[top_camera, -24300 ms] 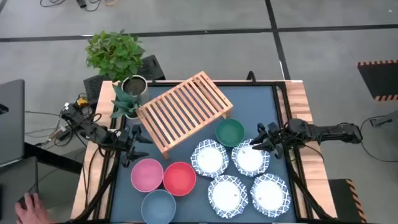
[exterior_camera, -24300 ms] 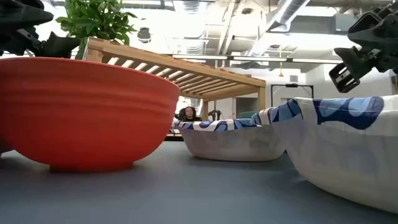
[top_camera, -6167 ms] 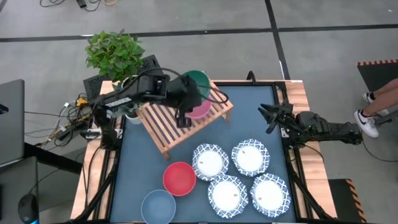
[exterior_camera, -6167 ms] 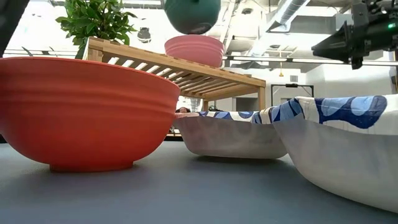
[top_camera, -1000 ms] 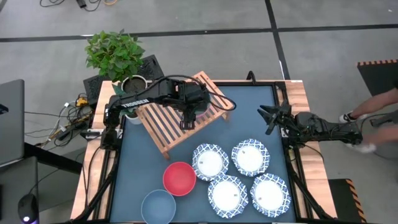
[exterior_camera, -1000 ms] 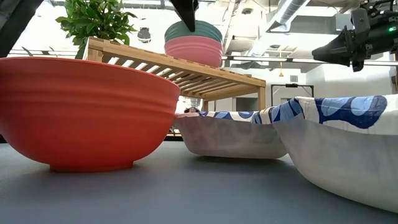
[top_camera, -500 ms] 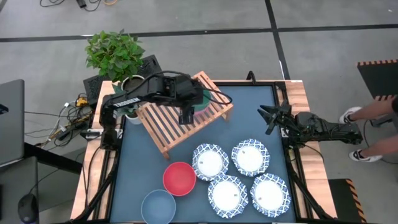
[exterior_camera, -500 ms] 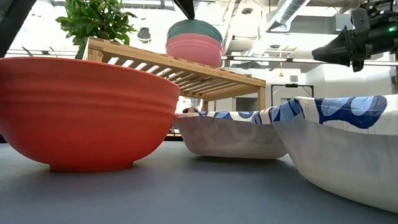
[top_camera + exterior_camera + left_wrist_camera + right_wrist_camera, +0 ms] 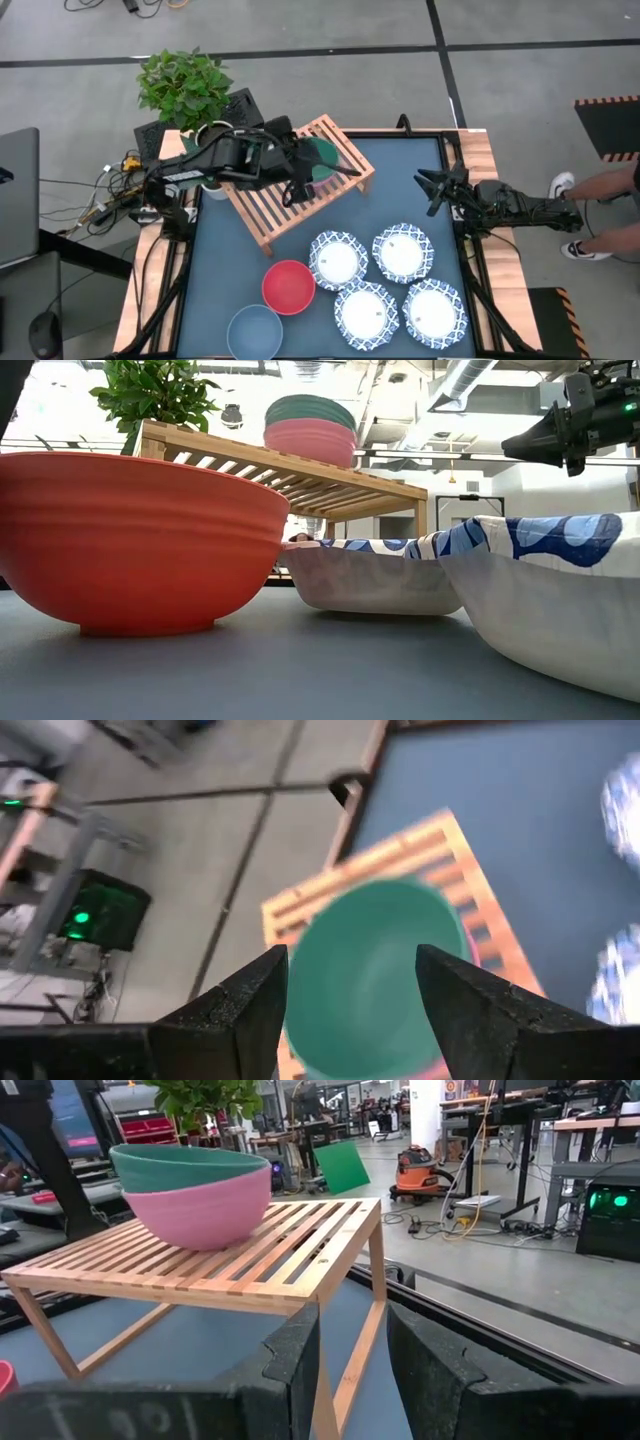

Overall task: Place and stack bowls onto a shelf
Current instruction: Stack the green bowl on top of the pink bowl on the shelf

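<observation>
The dark green bowl (image 9: 323,154) sits nested in the pink bowl (image 9: 310,444) on the wooden shelf (image 9: 268,196) at the table's far left. My left gripper (image 9: 292,190) hangs open above the shelf, on the near-left side of the stack and clear of it; in the left wrist view the green bowl (image 9: 375,980) shows below and between its fingers. The red bowl (image 9: 288,286) and the grey-blue bowl (image 9: 254,331) rest on the table near the front. Several white dishes with blue rims (image 9: 384,282) lie on the table to their right. My right gripper (image 9: 432,190) waits open at the table's right edge.
A potted plant (image 9: 186,84) in a metal pot (image 9: 214,137) stands at the far left corner beside the shelf. Bare blue tabletop (image 9: 410,170) lies between the shelf and my right gripper. A person's legs (image 9: 600,190) show on the floor beyond the right edge.
My left gripper has risen off the green bowl, drawn back toward the table's left edge and turned at the wrist; it has left the low view. The green bowl stays nested in the pink one on the shelf.
</observation>
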`<state>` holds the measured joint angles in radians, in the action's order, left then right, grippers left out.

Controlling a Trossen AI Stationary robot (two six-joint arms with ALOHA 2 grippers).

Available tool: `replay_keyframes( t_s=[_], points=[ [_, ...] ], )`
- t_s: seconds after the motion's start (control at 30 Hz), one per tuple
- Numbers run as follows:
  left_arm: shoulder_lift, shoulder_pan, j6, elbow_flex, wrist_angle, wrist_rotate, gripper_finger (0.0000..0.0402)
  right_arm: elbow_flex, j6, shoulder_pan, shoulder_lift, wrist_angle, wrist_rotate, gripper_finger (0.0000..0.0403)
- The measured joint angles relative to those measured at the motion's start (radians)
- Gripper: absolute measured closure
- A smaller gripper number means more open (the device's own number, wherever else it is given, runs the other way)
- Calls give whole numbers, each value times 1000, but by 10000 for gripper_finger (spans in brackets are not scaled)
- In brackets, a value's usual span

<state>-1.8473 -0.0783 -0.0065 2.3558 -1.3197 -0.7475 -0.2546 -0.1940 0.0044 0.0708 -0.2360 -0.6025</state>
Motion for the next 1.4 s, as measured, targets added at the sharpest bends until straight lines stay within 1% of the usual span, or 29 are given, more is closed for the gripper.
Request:
replay_keyframes(
  t_s=[0.13,0.23,0.3,0.4,0.47,0.53,0.57,0.67,0.9,0.97,1.03,1.1,1.23,1.27,1.3,1.33,1.4],
  points=[
    [11,-72,-114,-3,-4,-133,196,0,0,0,0,-4,0,259],
    [12,-139,-186,-24,-13,-272,196,0,0,0,0,-11,0,259],
    [12,-189,-238,-40,-32,-368,196,0,0,0,0,-16,0,259],
    [13,-251,-338,-76,-91,-474,196,0,0,0,0,-23,0,259],
    [13,-278,-445,-110,-172,-498,196,0,0,0,0,-22,0,259],
    [11,-297,-596,-145,-254,-514,196,0,0,0,0,-22,0,259],
    [13,-305,-649,-175,-250,-529,196,0,0,0,0,-22,0,259],
    [29,-331,-686,-276,-226,-563,196,0,0,0,0,-22,0,259],
    [74,-364,-893,-444,-219,-621,196,0,1,0,0,-21,0,259],
    [86,-376,-894,-465,-180,-596,196,0,1,0,0,-21,0,259],
    [91,-387,-839,-469,-99,-518,196,0,1,0,0,-21,0,259],
    [99,-395,-702,-469,27,-398,196,0,1,0,0,-21,0,259],
    [111,-401,-323,-469,354,-69,196,0,1,0,0,-19,0,259],
    [112,-401,-240,-469,426,-9,196,0,1,0,0,-18,0,259],
    [113,-401,-165,-469,498,26,196,0,1,0,0,-18,0,259],
    [118,-402,-110,-469,549,31,196,0,1,0,0,-18,0,259],
    [135,-402,-36,-469,618,-34,196,0,-6,0,0,-18,0,259]
  ],
)
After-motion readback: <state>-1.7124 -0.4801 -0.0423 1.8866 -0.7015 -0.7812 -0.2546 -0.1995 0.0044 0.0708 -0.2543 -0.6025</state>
